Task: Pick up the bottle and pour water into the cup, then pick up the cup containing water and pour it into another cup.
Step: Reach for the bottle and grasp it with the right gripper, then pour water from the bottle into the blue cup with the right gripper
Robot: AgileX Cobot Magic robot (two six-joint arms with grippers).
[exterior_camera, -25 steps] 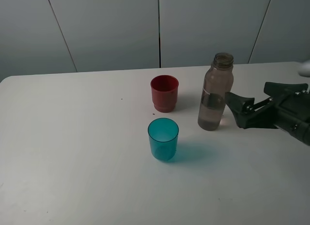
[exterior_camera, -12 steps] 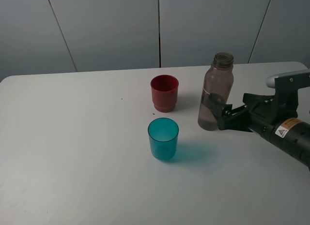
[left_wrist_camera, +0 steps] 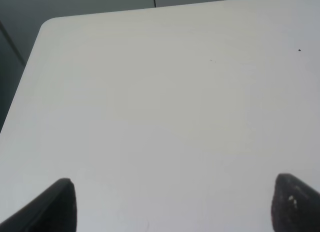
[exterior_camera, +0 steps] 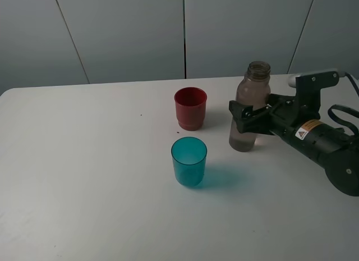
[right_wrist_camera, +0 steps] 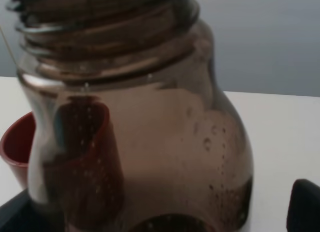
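Smoky-grey bottle (exterior_camera: 253, 88) stands upright right of the red cup (exterior_camera: 190, 108), far-right of the teal cup (exterior_camera: 189, 161) — your right gripper (exterior_camera: 242, 117) straddles its waist with jaws spread, not yet clamped, so step 1, the grasp, calls for closing squarely before you lift.

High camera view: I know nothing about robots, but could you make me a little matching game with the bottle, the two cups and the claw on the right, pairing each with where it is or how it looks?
Things:
1. bottle
2. red cup
3. teal cup
4. right gripper

Descriptions:
A. see-through, nearest the camera
B. jaws wide, one either side of the bottle
C. tallest, smoky grey, no cap
D. opaque, standing behind the teal cup

Pairs: 1-C, 2-D, 3-A, 4-B.
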